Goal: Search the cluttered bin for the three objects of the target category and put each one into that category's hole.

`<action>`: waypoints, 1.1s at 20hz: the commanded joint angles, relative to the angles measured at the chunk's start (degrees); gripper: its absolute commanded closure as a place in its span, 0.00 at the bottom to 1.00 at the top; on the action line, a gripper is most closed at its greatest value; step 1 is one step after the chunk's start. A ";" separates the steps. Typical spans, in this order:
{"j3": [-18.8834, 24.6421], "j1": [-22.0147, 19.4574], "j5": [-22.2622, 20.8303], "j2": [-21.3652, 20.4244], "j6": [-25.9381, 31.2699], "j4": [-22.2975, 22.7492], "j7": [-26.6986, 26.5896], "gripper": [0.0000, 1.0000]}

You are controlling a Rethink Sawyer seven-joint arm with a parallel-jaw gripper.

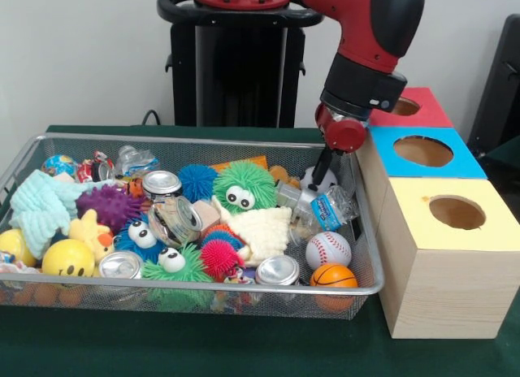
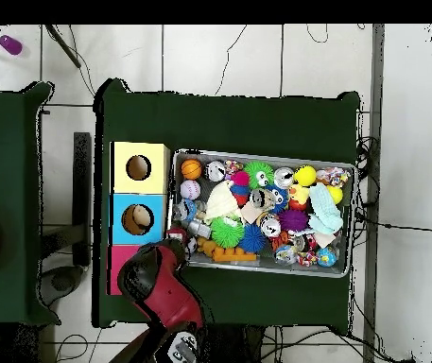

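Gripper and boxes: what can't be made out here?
- Gripper, front view: its tips sink among the bin's clutter behind crumpled plastic bottles; open or shut is unreadable. Overhead, the arm covers it.
- Red box, front view: the arm's wrist hides its left part and part of its hole; overhead, the arm covers most of it.
- Target category: nothing shows which it is.
- Objects low in the wire bin: buried under others.

Green table (image 1: 244,353): bin (image 1: 357,289), boxes (image 1: 447,263).
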 commanded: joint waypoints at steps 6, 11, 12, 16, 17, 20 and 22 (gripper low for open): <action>-6.37 5.02 1.20 5.63 3.67 -9.19 0.12 1.00; -10.30 8.02 0.47 5.76 6.28 -10.07 -1.07 1.00; -11.68 9.26 1.19 6.33 7.29 -10.48 -1.11 1.00; -15.40 12.16 -2.40 8.07 12.82 -13.49 -3.47 1.00; -15.81 12.43 -4.50 8.85 13.86 -14.67 -5.03 1.00; -15.15 11.95 -9.35 9.55 14.52 -16.53 -6.38 1.00; -13.71 11.06 -13.09 8.39 13.79 -16.74 -6.09 1.00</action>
